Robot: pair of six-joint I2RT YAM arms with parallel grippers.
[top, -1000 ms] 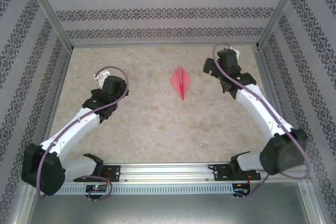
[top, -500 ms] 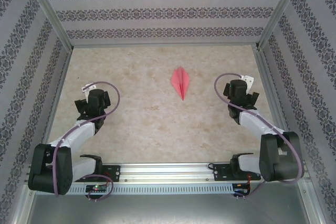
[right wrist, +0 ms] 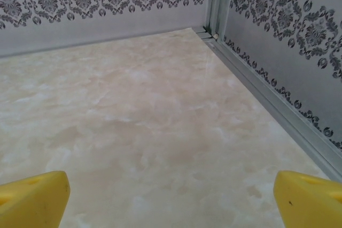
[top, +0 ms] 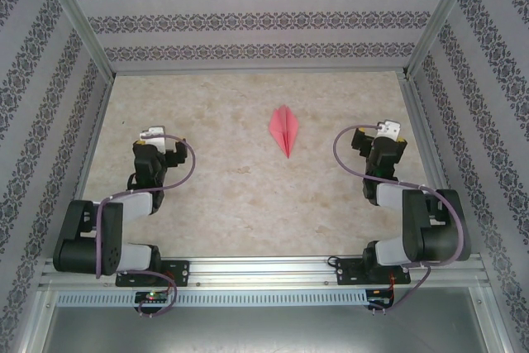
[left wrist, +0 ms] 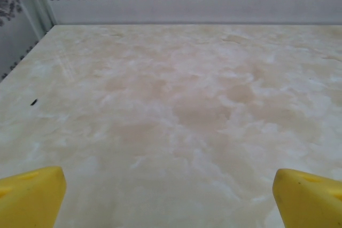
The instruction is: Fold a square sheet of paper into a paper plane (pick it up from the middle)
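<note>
Jaws on the left gripper [left wrist: 170, 198] and the right gripper [right wrist: 171, 198] stand spread wide, holding nothing, with marble tabletop [top: 231, 196] between the yellow fingertips [left wrist: 32, 198]. Ahead and between both grippers, well apart, lies the pink paper plane [top: 285, 129]. Patterned walls [top: 248, 18] enclose the table.

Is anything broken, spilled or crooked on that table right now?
Nothing much stands out. The paper plane lies folded and intact on the table, with nothing touching it. The only oddity is a tiny dark speck on the surface near the left wall, too small to identify.
</note>
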